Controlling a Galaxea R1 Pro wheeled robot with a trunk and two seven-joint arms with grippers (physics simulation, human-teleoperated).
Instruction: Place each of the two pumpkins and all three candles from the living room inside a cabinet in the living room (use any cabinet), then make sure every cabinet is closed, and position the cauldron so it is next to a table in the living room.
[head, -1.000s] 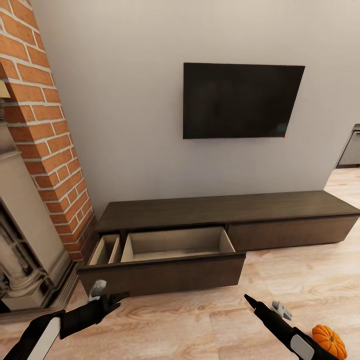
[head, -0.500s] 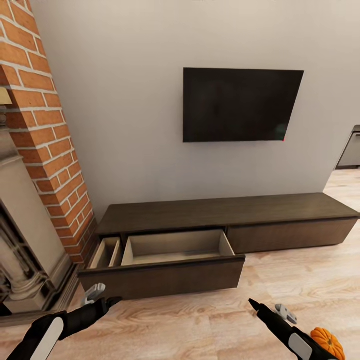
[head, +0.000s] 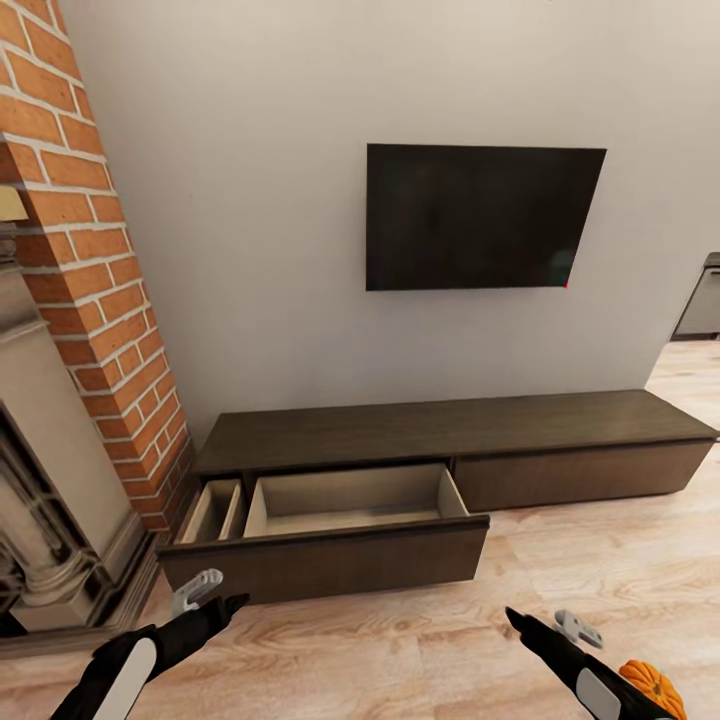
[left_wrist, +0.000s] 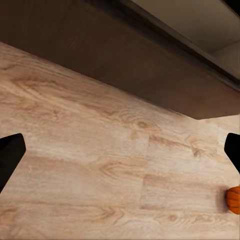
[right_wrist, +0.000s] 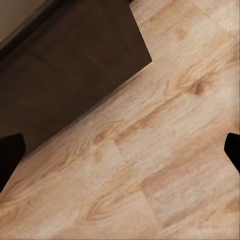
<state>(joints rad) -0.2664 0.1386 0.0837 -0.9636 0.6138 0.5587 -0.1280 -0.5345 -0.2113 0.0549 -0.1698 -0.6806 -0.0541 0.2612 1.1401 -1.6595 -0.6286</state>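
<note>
The cabinet (head: 455, 430) has its drawer (head: 340, 500) pulled out and bare. Both the left hand (head: 205, 598) and right hand (head: 555, 628) are spread, empty. A pumpkin (head: 652, 688) lies on the floor (head: 420, 650) beside the right arm; it should be gripped squarely around its middle before being lowered in.

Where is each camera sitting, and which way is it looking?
Head view: high on the robot, looking down at the cabinet, open drawer and TV; both arms show.
Left wrist view: by the left gripper, facing the floor and the drawer front; black fingertips show.
Right wrist view: by the right gripper, facing floor and drawer front.
Shared: the pumpkin is in the head and left wrist views.
</note>
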